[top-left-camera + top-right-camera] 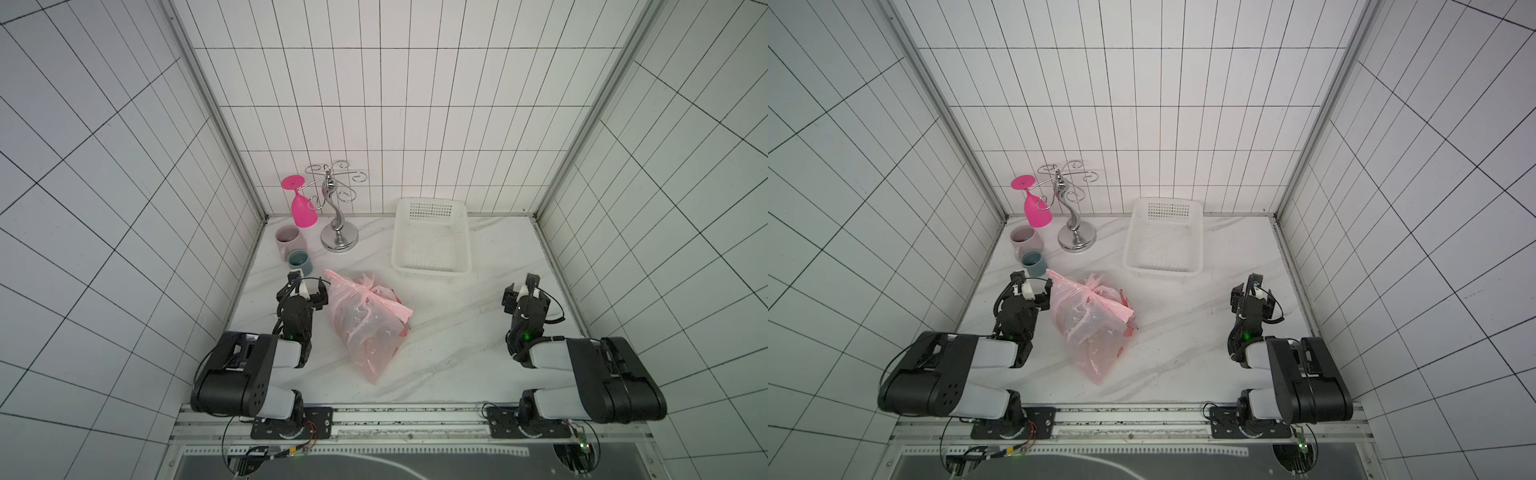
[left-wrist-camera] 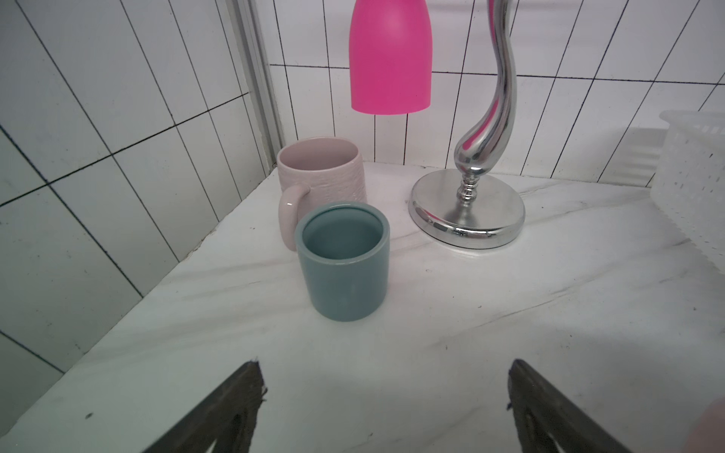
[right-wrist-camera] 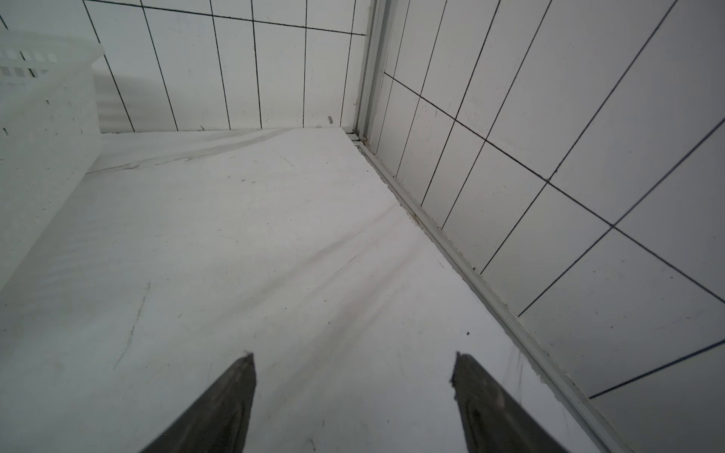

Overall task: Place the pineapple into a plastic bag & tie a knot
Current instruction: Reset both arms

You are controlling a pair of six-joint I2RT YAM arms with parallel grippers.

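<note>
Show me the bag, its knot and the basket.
bag (image 1: 362,332): in a top view, on its bulging middle.
knot (image 1: 371,290): in a top view, on the bunched pink handles.
basket (image 1: 430,212): in a top view, on its perforated far wall.

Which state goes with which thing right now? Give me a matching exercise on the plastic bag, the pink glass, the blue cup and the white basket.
Things:
1. plastic bag
2. pink glass
3. blue cup
4. white basket

States:
A. hanging upside down from the chrome rack
B. set flat at the back, on the robot's right side
C. lying down, handles tied in a knot
D. upright, right beside the pink mug

Pairs: 1-C, 2-A, 3-D, 4-B
</note>
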